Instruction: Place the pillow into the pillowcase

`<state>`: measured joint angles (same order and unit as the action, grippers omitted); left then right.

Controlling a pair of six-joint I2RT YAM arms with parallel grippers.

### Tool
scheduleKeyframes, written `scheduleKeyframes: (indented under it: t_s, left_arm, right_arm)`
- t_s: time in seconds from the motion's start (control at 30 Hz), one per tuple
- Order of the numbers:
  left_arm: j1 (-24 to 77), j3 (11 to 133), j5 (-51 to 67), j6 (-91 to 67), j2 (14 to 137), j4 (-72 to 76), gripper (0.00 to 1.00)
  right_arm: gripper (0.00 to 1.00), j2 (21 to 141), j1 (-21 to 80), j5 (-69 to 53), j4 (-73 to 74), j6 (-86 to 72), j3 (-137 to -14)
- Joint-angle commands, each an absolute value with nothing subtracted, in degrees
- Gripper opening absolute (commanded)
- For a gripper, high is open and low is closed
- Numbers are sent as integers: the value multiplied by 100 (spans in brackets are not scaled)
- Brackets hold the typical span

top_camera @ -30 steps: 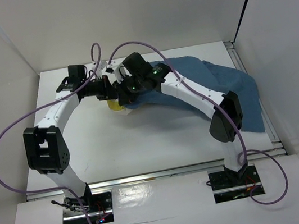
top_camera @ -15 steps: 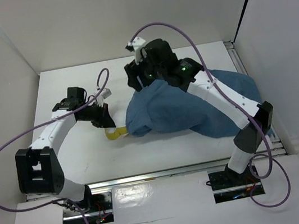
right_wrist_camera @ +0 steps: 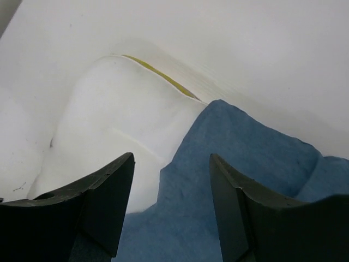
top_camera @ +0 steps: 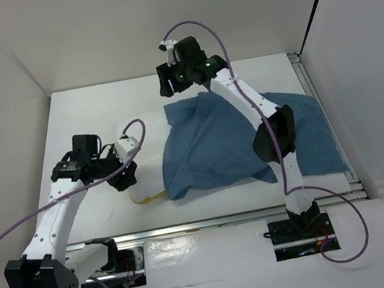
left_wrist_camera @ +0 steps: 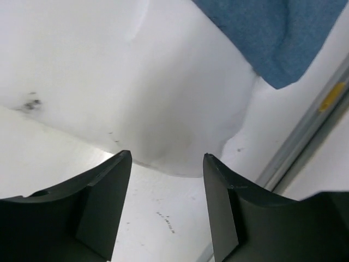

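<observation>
The dusty-blue pillowcase (top_camera: pixel 236 144) lies wrinkled across the middle and right of the table. The white pillow (top_camera: pixel 150 158) sticks out of its left side, a strip of its yellow band (top_camera: pixel 153 196) showing at the near edge. My left gripper (top_camera: pixel 129 174) hovers open at the pillow's near-left side; in the left wrist view its jaws (left_wrist_camera: pixel 166 164) hold nothing, with the pillow (left_wrist_camera: pixel 163 103) and a pillowcase corner (left_wrist_camera: pixel 272 38) beyond. My right gripper (top_camera: pixel 167 88) hangs open above the pillowcase's far-left corner. The right wrist view looks past the gripper (right_wrist_camera: pixel 172 164) down on the pillow (right_wrist_camera: pixel 114 120) and pillowcase (right_wrist_camera: pixel 234 180).
White walls enclose the table on the left, back and right. A metal rail (top_camera: pixel 211 221) runs along the near edge and another (top_camera: pixel 312 88) along the right. Purple cables (top_camera: pixel 16 230) loop off both arms.
My left gripper opened, let go of the pillow's yellow edge and drew back toward the near left. The right gripper moved toward the far side. The pillowcase has settled flatter, with more pillow uncovered.
</observation>
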<state>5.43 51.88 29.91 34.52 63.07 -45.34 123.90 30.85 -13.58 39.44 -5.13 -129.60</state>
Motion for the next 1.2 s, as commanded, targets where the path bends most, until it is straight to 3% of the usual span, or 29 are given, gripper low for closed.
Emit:
scheduleKeyframes:
  t_s: [0.0,0.07,0.33,0.4,0.43,0.57,0.67,0.73,0.8,0.97,1.07,1.17]
  left_arm:
    - [510,5343,2506,3481,6021,-4097,69]
    - [510,5536,2085,3123,6021,-3754,73]
    - [510,6328,1406,2426,6346,-3270,73]
    - [510,6407,1328,2303,6468,-3069,73]
    - [510,6468,1266,2251,6521,-2972,73]
    - [510,6626,1195,2128,6942,-2602,73]
    - [510,6907,1116,1864,7539,-2365,73]
    - [510,7205,1116,1759,7873,-2312,73]
    - [510,7443,1256,1680,8338,-2259,72]
    - [510,7761,1459,1529,8806,-2364,71]
    - [510,7761,1521,1529,8868,-2364,71]
    - [510,7761,1582,1468,8982,-2312,71]
  right_arm:
    - [64,12918,3138,-1845,4254,-606,-13736]
    - [63,13297,3286,-1846,4307,-546,-13931]
    - [62,13535,3463,-1004,3727,-360,-13133]
    - [53,13596,3463,-941,3587,-360,-13061]
    - [42,13666,3463,-888,3586,-360,-13061]
    - [19,13667,3516,-765,3533,-290,-12745]
    - [5,13562,3516,-765,3533,-237,-12577]
    - [1,13501,3516,-765,3481,-185,-12420]
    - [1,13430,3516,-694,3480,-185,-12419]
    - [46,12869,3638,-694,3349,-18,-12227]
    - [59,12517,3761,-607,3138,35,-11876]
    - [59,12463,3762,-370,3085,87,-11699]
